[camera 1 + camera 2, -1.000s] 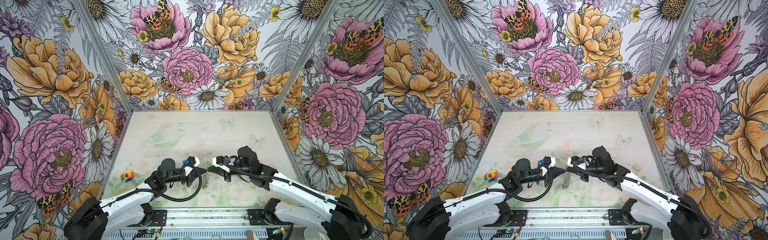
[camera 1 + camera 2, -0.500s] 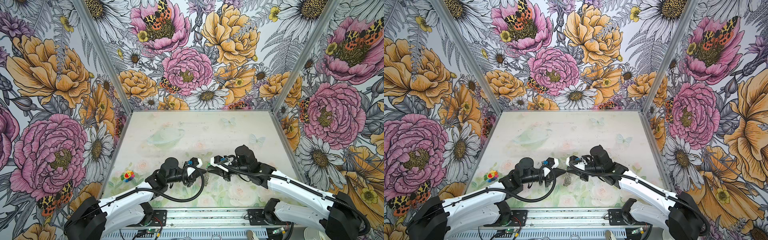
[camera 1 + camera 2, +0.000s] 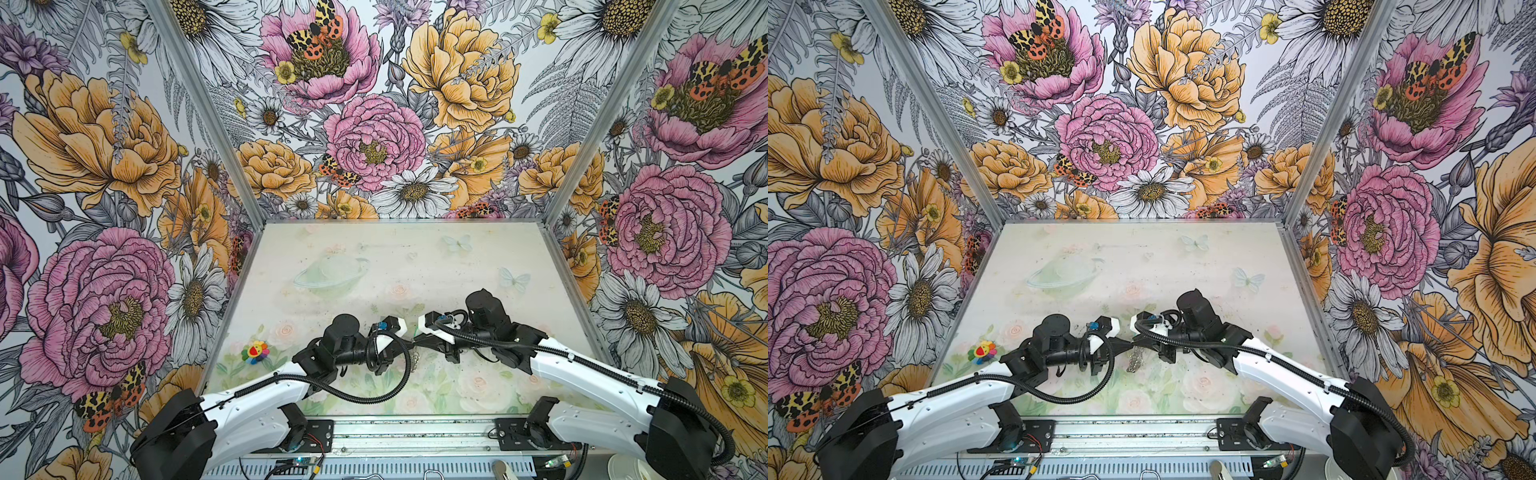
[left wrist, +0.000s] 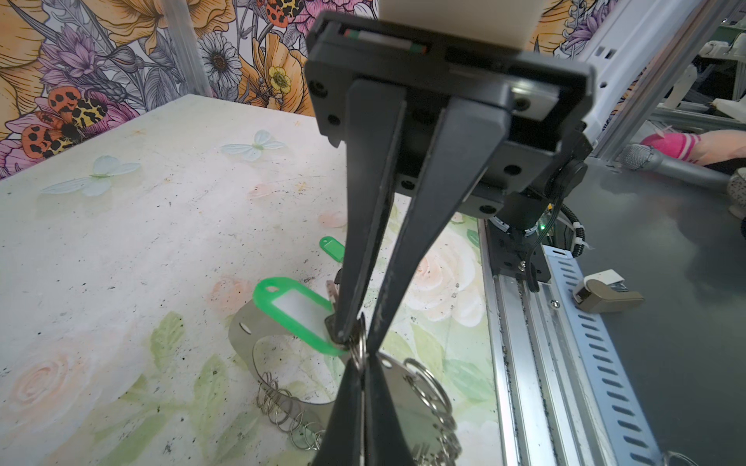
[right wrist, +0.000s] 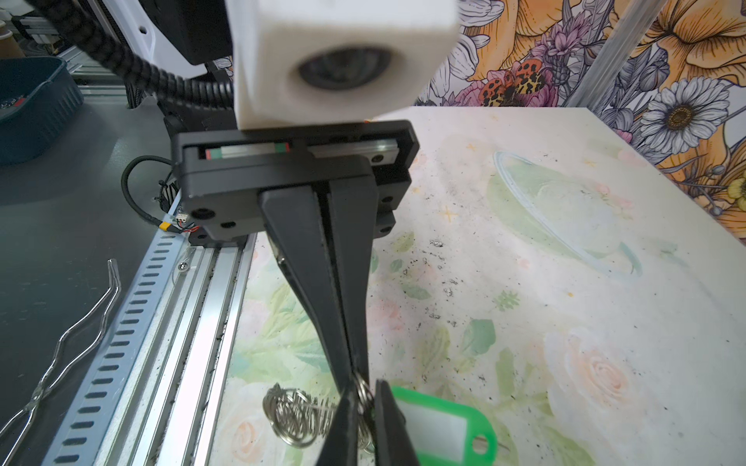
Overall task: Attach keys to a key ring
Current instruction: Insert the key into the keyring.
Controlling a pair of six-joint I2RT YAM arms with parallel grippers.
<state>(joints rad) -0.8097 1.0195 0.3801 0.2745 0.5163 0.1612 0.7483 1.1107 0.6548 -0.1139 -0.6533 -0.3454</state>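
Nearest you, along the bottom of both top views, is the metal rail with both arm bases on it. The arms reach in from lower left and lower right. They meet tip to tip at lower centre, over the front part of the worktop.

Your left hand has its fingers pressed together, clamped on the key ring at one wire ring on its edge.

Your right hand comes at that wire ring from the opposite side, fingertips almost together with the ring between them. A sliver of gap shows in the right wrist view, so you cannot tell whether it truly grips.

The key ring is a grey plate at centre-bottom of the left wrist view, just behind the meeting tips. In a top view a bunch of dangling rings hangs just below the hands. Whether the plate touches the worktop is unclear.

The green tag lies tilted across the plate, one end touching a right fingertip. Its key is mostly hidden.

The second green tag is farther back on the worktop, partly behind a right finger.

Farther off, at the left of the top views, a small multicoloured flower toy sits well apart from the hands. Beyond it are a printed planet and the floral walls.
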